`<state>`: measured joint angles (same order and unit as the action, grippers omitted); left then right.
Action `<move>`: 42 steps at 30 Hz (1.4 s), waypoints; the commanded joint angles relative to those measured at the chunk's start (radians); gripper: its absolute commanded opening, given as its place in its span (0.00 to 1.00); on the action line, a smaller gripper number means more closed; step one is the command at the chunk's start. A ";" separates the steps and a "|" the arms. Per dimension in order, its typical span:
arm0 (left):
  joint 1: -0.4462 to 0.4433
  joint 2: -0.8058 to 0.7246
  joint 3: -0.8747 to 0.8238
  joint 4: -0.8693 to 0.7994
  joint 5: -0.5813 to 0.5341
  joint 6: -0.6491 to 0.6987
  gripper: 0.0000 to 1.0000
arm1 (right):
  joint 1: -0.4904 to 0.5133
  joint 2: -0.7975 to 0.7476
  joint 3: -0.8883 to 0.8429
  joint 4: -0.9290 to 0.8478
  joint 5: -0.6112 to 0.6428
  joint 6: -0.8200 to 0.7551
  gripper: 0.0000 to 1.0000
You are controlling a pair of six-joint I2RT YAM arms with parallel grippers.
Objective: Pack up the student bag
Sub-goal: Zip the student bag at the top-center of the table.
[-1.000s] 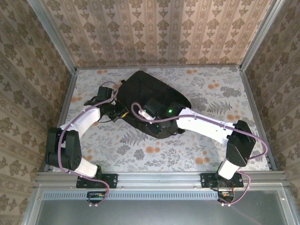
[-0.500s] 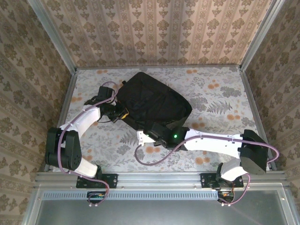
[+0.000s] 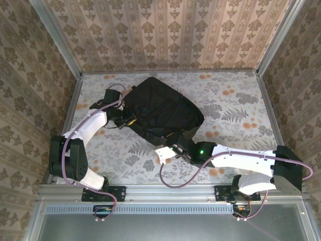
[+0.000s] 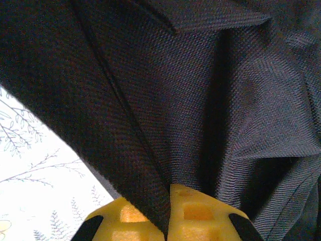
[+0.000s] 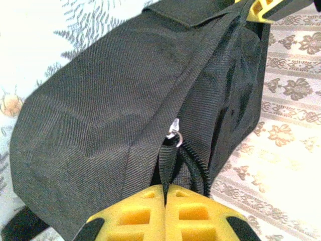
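- While the right gripper [image 5: 165,193], clamped on a black strap [image 5: 168,160], has pulled back toward the near edge, the student bag [image 3: 160,108] lies mid-table
- The left gripper [image 4: 168,193] pinches its fabric edge, probably stretching the opening

R arm [image 3: 235,158] pulled bag's strap back, now low by near edge

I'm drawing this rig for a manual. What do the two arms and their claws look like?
Both the left arm and right arm have white tube-like links between black joints. A lilac cable loops along each. A green light glows near the right wrist. The left claw and right claw have yellow pads with square recesses, edged in black.
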<state>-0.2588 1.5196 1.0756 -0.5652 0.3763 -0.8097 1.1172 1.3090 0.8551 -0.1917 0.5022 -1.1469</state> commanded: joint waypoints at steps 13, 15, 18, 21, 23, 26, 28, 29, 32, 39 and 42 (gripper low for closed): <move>0.062 -0.157 0.074 -0.229 -0.123 0.008 0.45 | 0.023 0.283 0.368 0.065 -0.329 0.762 0.00; 0.053 -0.224 0.003 -0.195 -0.077 -0.023 0.43 | 0.024 0.312 0.389 0.082 -0.341 0.783 0.00; 0.048 -0.295 -0.077 -0.176 -0.026 -0.078 0.38 | 0.024 0.352 0.422 0.071 -0.339 0.786 0.00; 0.029 -0.337 -0.124 -0.162 -0.007 -0.104 0.36 | 0.024 0.367 0.429 0.064 -0.324 0.773 0.00; 0.010 -0.342 -0.144 -0.145 -0.007 -0.110 0.36 | 0.023 0.369 0.426 0.063 -0.327 0.776 0.00; -0.011 -0.320 -0.156 -0.135 -0.003 -0.114 0.34 | 0.023 0.371 0.424 0.063 -0.325 0.782 0.00; -0.018 -0.310 -0.158 -0.141 -0.001 -0.114 0.32 | 0.023 0.371 0.420 0.061 -0.316 0.782 0.00; -0.021 -0.313 -0.161 -0.143 -0.001 -0.112 0.31 | 0.021 0.371 0.418 0.059 -0.314 0.782 0.00; -0.025 -0.341 -0.176 -0.148 -0.010 -0.108 0.30 | 0.020 0.369 0.408 0.059 -0.306 0.780 0.00; -0.042 -0.371 -0.222 -0.121 0.011 -0.117 0.26 | 0.007 0.366 0.400 0.074 -0.309 0.797 0.00; -0.048 -0.365 -0.237 -0.099 0.003 -0.117 0.26 | 0.006 0.366 0.399 0.077 -0.323 0.797 0.00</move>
<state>-0.3012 1.1648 0.8562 -0.6922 0.3702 -0.9134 1.1282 1.6756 1.2388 -0.1822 0.1970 -0.3733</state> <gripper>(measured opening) 0.259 0.067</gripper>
